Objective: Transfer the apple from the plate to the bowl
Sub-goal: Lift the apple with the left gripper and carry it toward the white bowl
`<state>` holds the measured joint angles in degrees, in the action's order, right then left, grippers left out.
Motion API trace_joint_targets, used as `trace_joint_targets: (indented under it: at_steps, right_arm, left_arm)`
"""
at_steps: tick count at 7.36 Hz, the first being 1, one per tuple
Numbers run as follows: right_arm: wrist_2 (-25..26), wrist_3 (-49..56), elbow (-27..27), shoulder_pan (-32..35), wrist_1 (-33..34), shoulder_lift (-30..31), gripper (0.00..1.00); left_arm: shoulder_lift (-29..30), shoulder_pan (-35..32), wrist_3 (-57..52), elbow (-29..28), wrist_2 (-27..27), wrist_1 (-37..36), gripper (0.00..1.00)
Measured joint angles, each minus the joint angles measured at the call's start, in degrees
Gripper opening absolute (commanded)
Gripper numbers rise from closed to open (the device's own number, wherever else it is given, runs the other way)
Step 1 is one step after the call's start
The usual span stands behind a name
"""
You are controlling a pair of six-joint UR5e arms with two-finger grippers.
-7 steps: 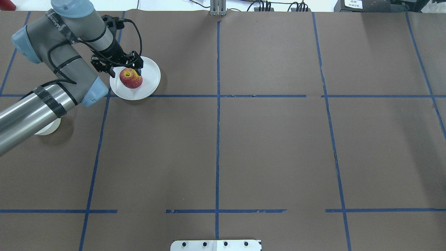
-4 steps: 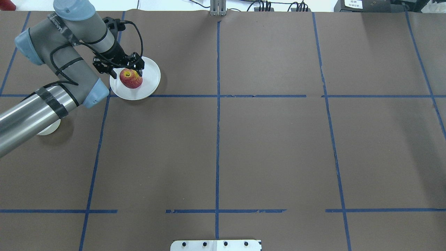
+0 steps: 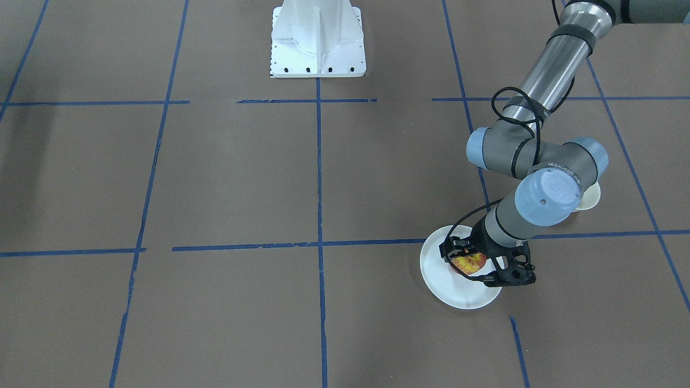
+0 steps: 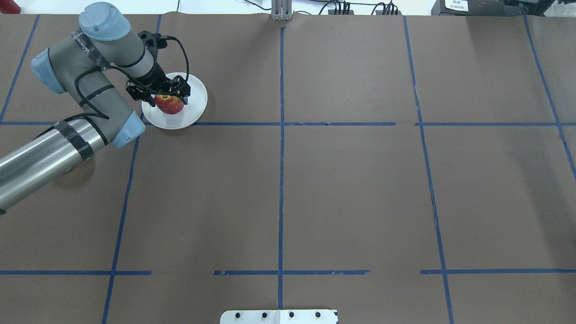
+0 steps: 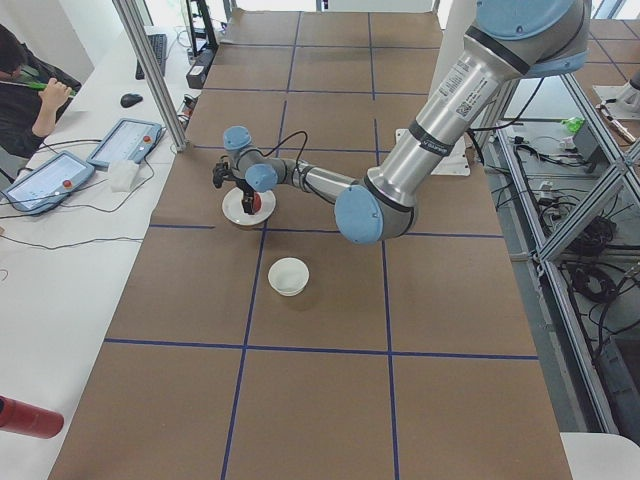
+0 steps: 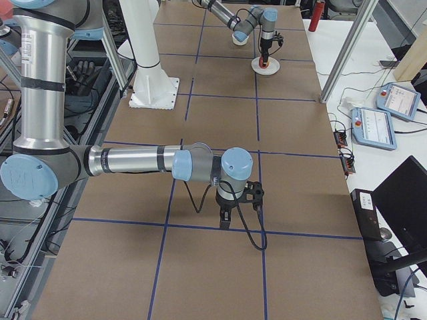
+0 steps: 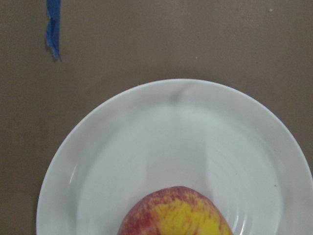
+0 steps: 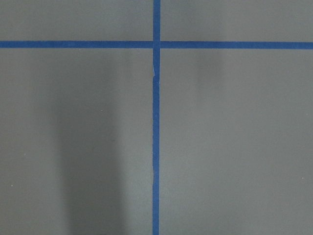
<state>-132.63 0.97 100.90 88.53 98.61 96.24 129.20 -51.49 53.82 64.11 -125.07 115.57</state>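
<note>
The red and yellow apple point(image 4: 170, 106) lies on the white plate point(image 4: 196, 96) at the far left of the table. My left gripper point(image 4: 168, 99) is open and low over the apple, one finger on each side. In the front view the apple point(image 3: 468, 263) shows between the fingers, on the plate point(image 3: 458, 295). The left wrist view shows the apple's top point(image 7: 176, 216) at its lower edge on the plate point(image 7: 195, 142). The cream bowl point(image 5: 288, 276) stands nearer the robot and is partly hidden behind the left arm point(image 3: 591, 198). My right gripper point(image 6: 237, 215) hangs over bare table; it is open.
The white robot base point(image 3: 318, 37) stands at the middle of the near table edge. Blue tape lines point(image 4: 281, 135) divide the brown table. Tablets point(image 5: 125, 142) and a seated person are on a side bench beyond the far edge.
My left gripper has come down over the apple, so its fingers now straddle it. The left forearm has shifted and now covers the bowl in the overhead view.
</note>
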Motion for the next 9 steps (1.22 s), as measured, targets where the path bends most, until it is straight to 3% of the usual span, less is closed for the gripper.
trace_joint_targets:
  at_steps: [1, 3, 6, 9]
  right_arm:
    - [0.0, 0.0, 0.0, 0.0, 0.0, 0.0, 1.0]
    - [0.0, 0.0, 0.0, 0.0, 0.0, 0.0, 1.0]
    - [0.0, 0.0, 0.0, 0.0, 0.0, 0.0, 1.0]
    - [0.0, 0.0, 0.0, 0.0, 0.0, 0.0, 1.0]
  left_arm:
    - [-0.1, -0.3, -0.3, 0.1, 0.0, 0.3, 0.1]
    - [-1.9, -3.6, -0.6, 3.3, -1.3, 0.6, 0.05]
    - [-12.3, -6.8, -0.8, 19.7, -3.2, -3.5, 0.01]
    - [-28.9, -6.5, -1.5, 35.5, 3.2, -5.3, 0.01]
